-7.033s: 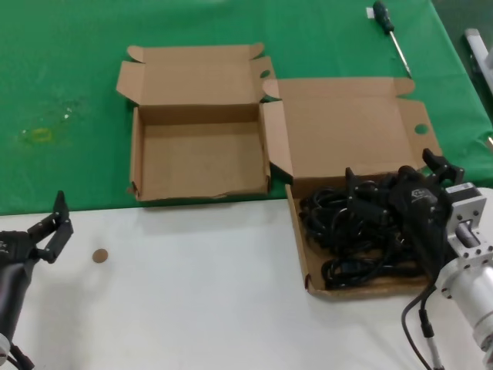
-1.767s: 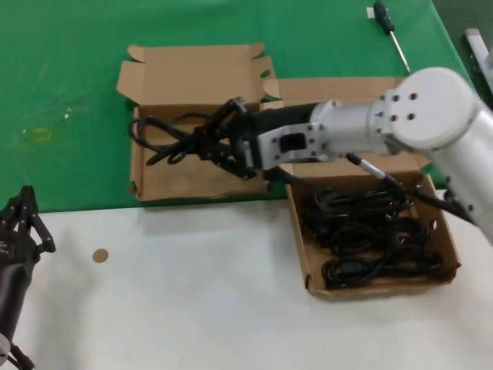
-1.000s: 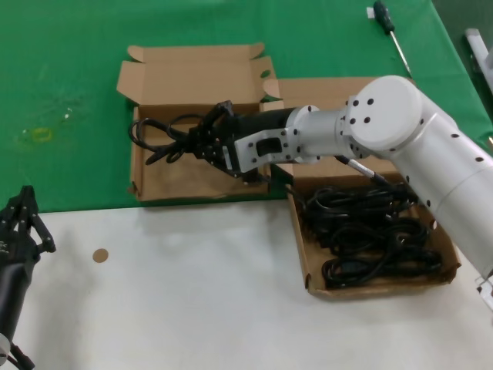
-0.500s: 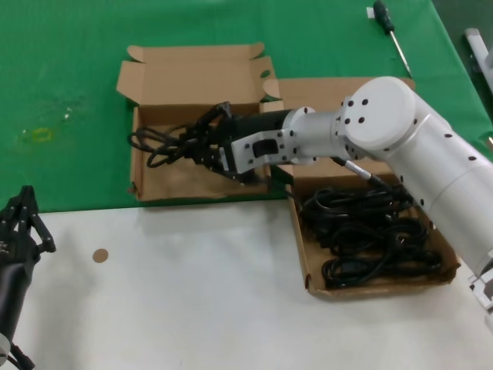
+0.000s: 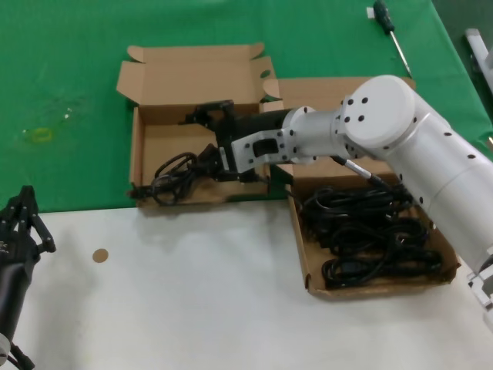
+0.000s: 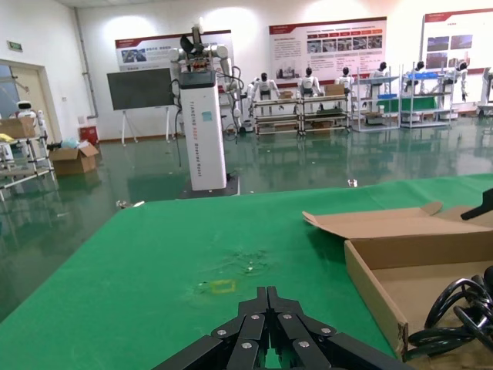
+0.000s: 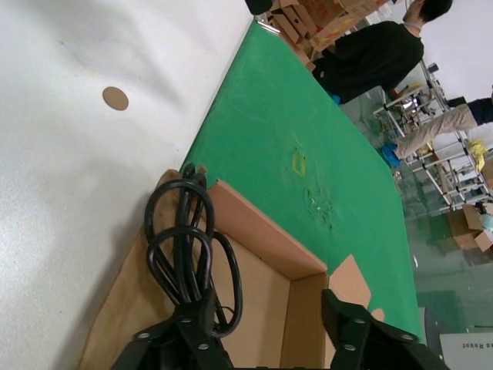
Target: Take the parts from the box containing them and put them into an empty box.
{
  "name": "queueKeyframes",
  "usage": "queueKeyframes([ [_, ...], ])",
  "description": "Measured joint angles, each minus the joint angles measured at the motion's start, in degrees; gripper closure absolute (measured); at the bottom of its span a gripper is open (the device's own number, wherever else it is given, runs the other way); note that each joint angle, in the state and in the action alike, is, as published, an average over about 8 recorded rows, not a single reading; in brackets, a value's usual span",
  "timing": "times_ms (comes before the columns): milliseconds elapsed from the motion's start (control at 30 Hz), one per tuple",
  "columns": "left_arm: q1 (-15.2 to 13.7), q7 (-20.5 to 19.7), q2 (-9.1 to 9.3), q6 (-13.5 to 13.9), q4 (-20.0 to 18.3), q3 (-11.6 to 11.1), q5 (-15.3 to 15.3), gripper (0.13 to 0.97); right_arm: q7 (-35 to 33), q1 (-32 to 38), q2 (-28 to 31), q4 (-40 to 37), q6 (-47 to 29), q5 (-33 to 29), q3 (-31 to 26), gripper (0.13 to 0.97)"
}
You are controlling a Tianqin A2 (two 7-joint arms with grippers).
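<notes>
My right gripper (image 5: 203, 140) reaches across into the empty box (image 5: 136, 150) at the back left, with its jaws partly open. A black power cord bundle (image 5: 174, 176) lies on that box's floor at its front left corner, just beyond the nearer finger. In the right wrist view the cord (image 7: 185, 254) rests against one finger (image 7: 183, 333) of the open gripper (image 7: 266, 327). The box containing the parts (image 5: 299, 245) sits at the right with several black cords (image 5: 370, 231) in it. My left gripper (image 5: 28, 203) is parked at the lower left, shut and empty (image 6: 268, 293).
A screwdriver (image 5: 390, 31) lies on the green cloth at the back right. A small brown disc (image 5: 99, 255) lies on the white table near my left gripper. The left wrist view shows the empty box's wall (image 6: 376, 297) and the cord (image 6: 461, 308).
The right gripper held the cord bundle above the empty box; now its jaws have opened and the cord has dropped to the box's front left corner. The left arm has not moved.
</notes>
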Motion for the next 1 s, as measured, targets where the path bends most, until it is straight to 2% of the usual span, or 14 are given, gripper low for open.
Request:
queueKeyframes([
  [200, 0.0, 0.0, 0.0, 0.0, 0.0, 0.0, 0.0, 0.945, -0.8, 0.3, 0.3, -0.6, -0.2, 0.7, 0.6, 0.553],
  [233, 0.0, 0.0, 0.0, 0.0, 0.0, 0.0, 0.0, 0.945, -0.9, 0.4, 0.5, -0.5, -0.3, 0.9, 0.7, 0.553],
  [500, 0.0, 0.0, 0.0, 0.0, 0.0, 0.0, 0.0, 0.945, -0.3, 0.0, 2.3, 2.0, -1.1, 2.1, 1.9, 0.344],
  [633, 0.0, 0.0, 0.0, 0.0, 0.0, 0.0, 0.0, 0.945, 0.7, -0.7, 3.6, 4.7, -1.6, 2.6, 2.5, 0.344],
  [900, 0.0, 0.0, 0.0, 0.0, 0.0, 0.0, 0.0, 0.943, 1.6, -1.4, 4.9, 7.3, -2.0, 3.1, 3.0, 0.205],
  [1000, 0.0, 0.0, 0.0, 0.0, 0.0, 0.0, 0.0, 0.942, 1.9, -2.0, 4.9, 7.7, -1.6, 3.4, 3.3, 0.188],
])
